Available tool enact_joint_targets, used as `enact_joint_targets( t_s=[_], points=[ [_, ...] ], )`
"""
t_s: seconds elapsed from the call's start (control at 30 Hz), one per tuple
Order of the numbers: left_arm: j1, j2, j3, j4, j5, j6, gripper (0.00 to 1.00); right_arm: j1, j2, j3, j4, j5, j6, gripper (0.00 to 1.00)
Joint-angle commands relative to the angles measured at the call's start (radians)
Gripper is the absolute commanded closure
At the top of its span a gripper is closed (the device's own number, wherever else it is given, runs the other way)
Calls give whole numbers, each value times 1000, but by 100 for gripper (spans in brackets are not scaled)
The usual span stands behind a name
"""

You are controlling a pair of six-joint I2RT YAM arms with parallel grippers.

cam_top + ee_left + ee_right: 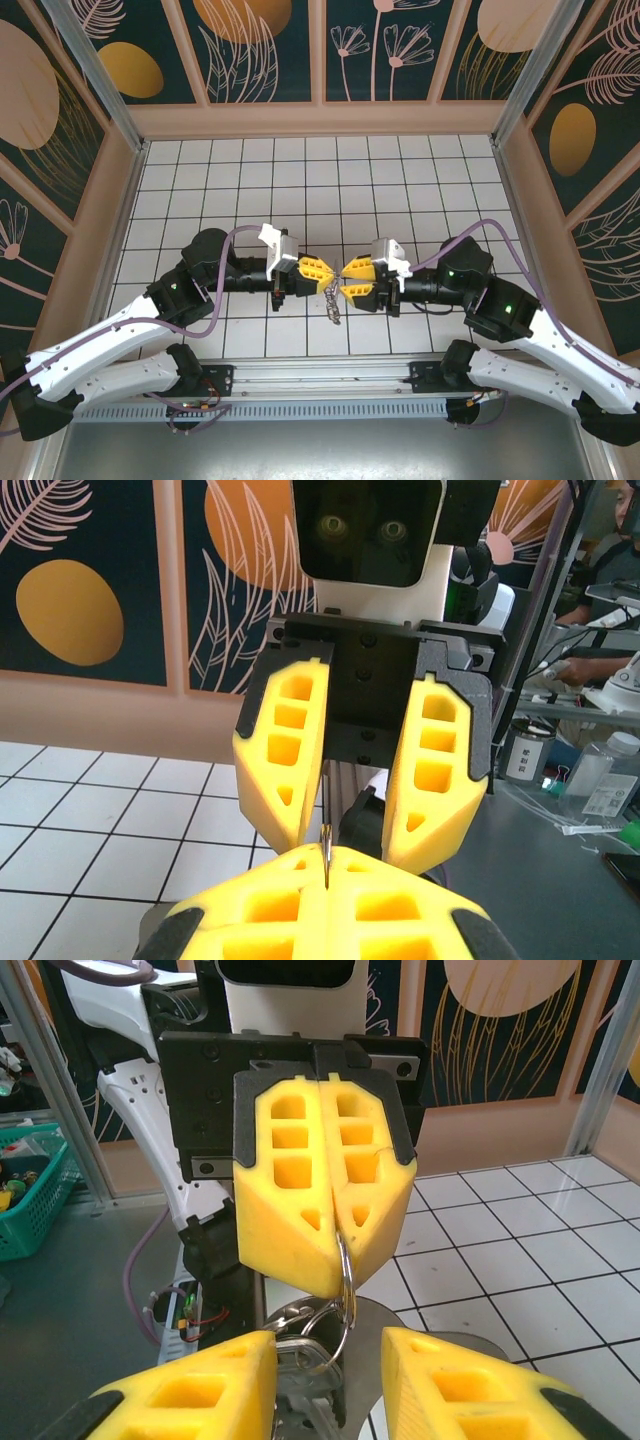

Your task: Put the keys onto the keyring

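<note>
Pinching the keyring [347, 1300] edge-on in my fully closed left gripper [335, 1278] holds its metal loop steady below those fingertips. The keys [298, 1358] dangle into the gap of my part-open right gripper [330, 1348], seemingly ungripped, ready for threading.

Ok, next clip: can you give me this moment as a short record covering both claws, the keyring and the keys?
left claw: shut, pinching the metal loop of the keyring at its fingertips
right claw: open, fingers apart, tip to tip with the left claw
keys: small cluster dangling below the keyring, between the right claw's fingers
table: white tiles, claws meeting over its near middle
threading: cannot tell how many keys are on the loop
</note>
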Motion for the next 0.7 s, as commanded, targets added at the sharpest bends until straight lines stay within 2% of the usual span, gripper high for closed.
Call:
enact_joint_targets(
  t_s=[0.0, 0.43, 0.67],
  points=[
    [-6, -8, 32, 16, -9, 25, 100, -4, -28, 20, 34, 19, -4, 66],
    [-5, -16, 32, 19, 3, 17, 100, -4, 37, -15, 124, 2, -14, 69],
    [-5, -20, 26, 28, 3, 10, 100, -4, 50, -17, 120, 2, -20, 81]
  ],
)
